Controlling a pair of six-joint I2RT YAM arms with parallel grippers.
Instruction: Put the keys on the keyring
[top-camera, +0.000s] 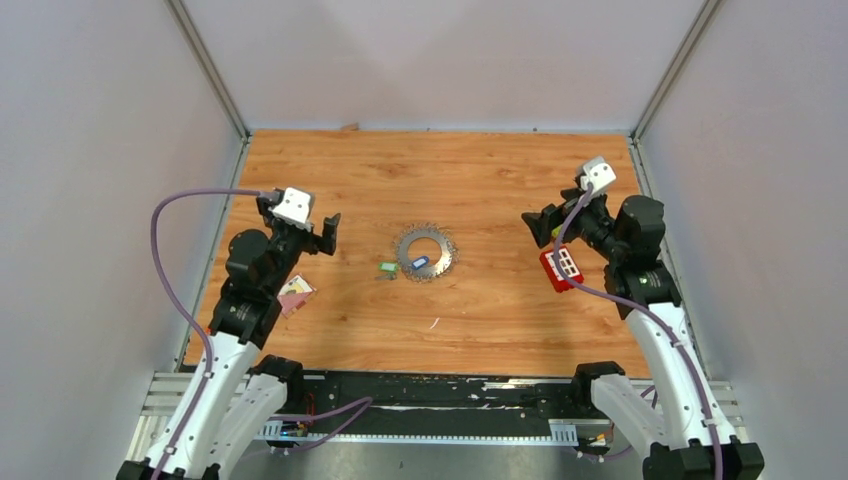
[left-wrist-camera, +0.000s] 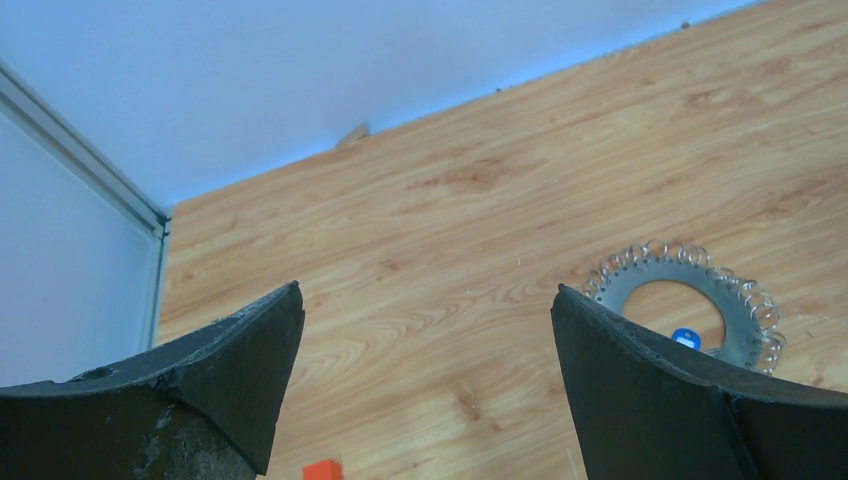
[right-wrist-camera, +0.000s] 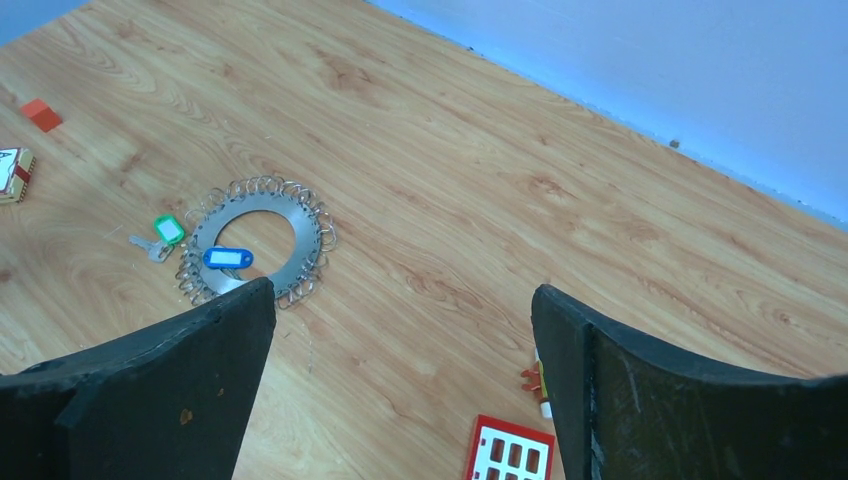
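The keyring (top-camera: 425, 250) is a flat silver disc with small loops round its rim, lying mid-table. One of the keys, with a blue head (top-camera: 419, 262), rests across the ring's near inner edge. The green-headed key (top-camera: 388, 267) lies on the wood just left of the ring. The right wrist view shows the keyring (right-wrist-camera: 300, 225), the blue key (right-wrist-camera: 228, 258) and the green key (right-wrist-camera: 168, 229). My left gripper (top-camera: 300, 222) hovers left of the ring, open and empty. My right gripper (top-camera: 558, 210) hovers to the right, also open and empty. Seen from the left wrist, the keyring (left-wrist-camera: 640, 288) is partly hidden behind the right finger.
A red block with white squares (top-camera: 562, 268) lies under the right arm, with a small red and yellow piece (right-wrist-camera: 535, 380) beside it. A pink card (top-camera: 295, 293) lies by the left arm, and a small orange cube (right-wrist-camera: 40, 113) sits near it. Grey walls enclose the table.
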